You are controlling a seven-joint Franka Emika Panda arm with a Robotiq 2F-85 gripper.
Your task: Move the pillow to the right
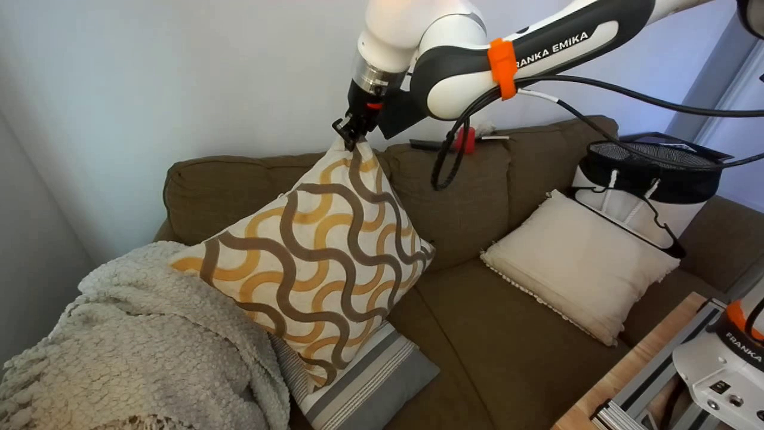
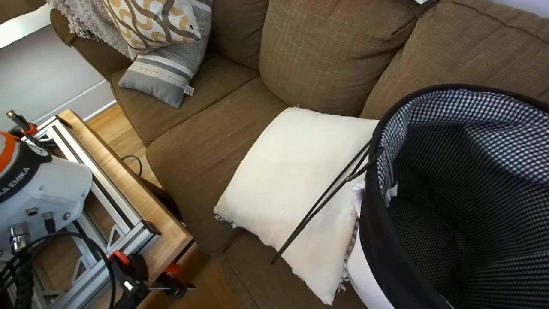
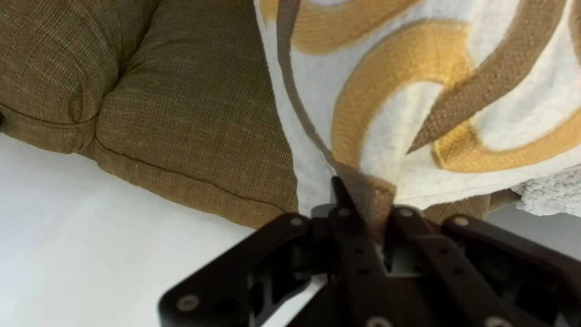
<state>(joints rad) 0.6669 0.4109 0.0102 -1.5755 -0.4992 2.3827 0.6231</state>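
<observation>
I judge the step in hand to be the lift: the tool (image 1: 351, 136) pinches the top corner of the patterned pillow (image 1: 328, 254), held corner-up in front of the woven sofa back (image 1: 453, 215), beside the nubby blanket (image 1: 161, 334) and overlapping the grey striped pillow (image 1: 385, 379). The next move should keep the pinch and traverse right toward the fringed off-white pillow (image 1: 579, 263). The patterned pillow is square, its cream cloth banded with mustard and taupe waves, creased below the tool.
</observation>
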